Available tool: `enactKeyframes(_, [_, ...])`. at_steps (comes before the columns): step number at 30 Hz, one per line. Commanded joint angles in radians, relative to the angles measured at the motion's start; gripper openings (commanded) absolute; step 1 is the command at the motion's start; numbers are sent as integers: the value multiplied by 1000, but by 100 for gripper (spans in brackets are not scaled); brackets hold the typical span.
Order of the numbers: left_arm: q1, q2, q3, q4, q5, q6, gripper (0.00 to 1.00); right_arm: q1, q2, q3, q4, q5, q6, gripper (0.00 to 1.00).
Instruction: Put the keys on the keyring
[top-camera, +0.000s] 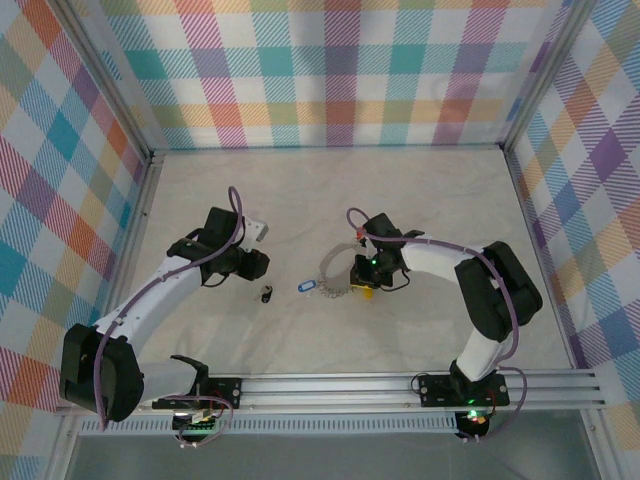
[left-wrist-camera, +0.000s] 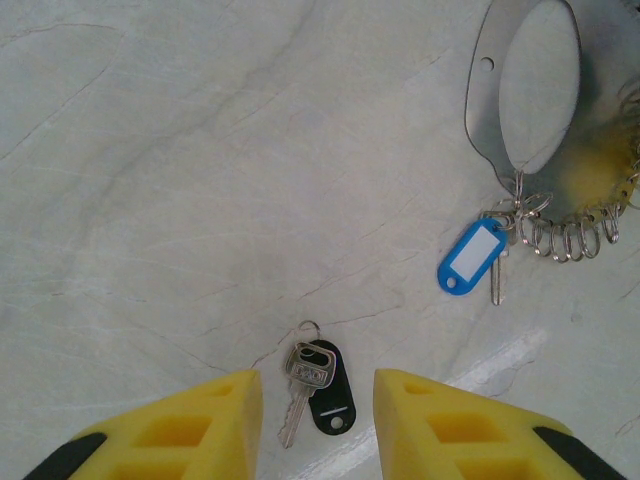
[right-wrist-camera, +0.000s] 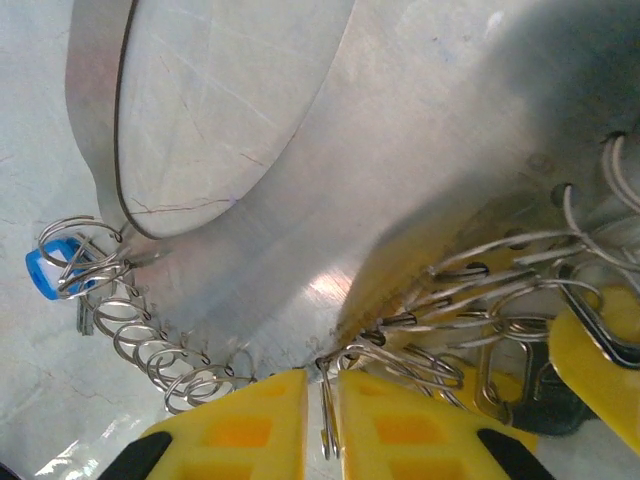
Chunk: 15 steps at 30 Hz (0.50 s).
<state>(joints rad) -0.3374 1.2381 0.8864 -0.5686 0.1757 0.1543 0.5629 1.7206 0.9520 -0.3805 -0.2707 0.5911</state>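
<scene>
A silver key with a black tag lies flat on the table, seen small from above. My left gripper hovers over it, open, with one yellow finger on either side and neither touching it. The keyring is a wide silver band with a row of small wire loops along its edge. A key with a blue tag hangs from one of those loops. My right gripper is shut on a thin wire loop of the keyring. A yellow tag lies among the loops to its right.
The table is pale and marbled, and checked walls close it in on three sides. From above, the keyring and the blue tag lie mid-table between the left gripper and the right gripper. A white block sits behind the left gripper.
</scene>
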Motion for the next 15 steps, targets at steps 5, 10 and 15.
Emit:
enactKeyframes(5, [13, -36, -11, 19, 21, 19, 35, 5, 22, 10, -1, -3, -18, 14])
enactKeyframes(10, [14, -38, -11, 21, 23, 19, 35, 11, 15, 8, -17, 0, -33, 14])
enactKeyframes(15, [14, -36, -9, 21, 24, 18, 35, 15, 2, 14, -34, -1, -33, 17])
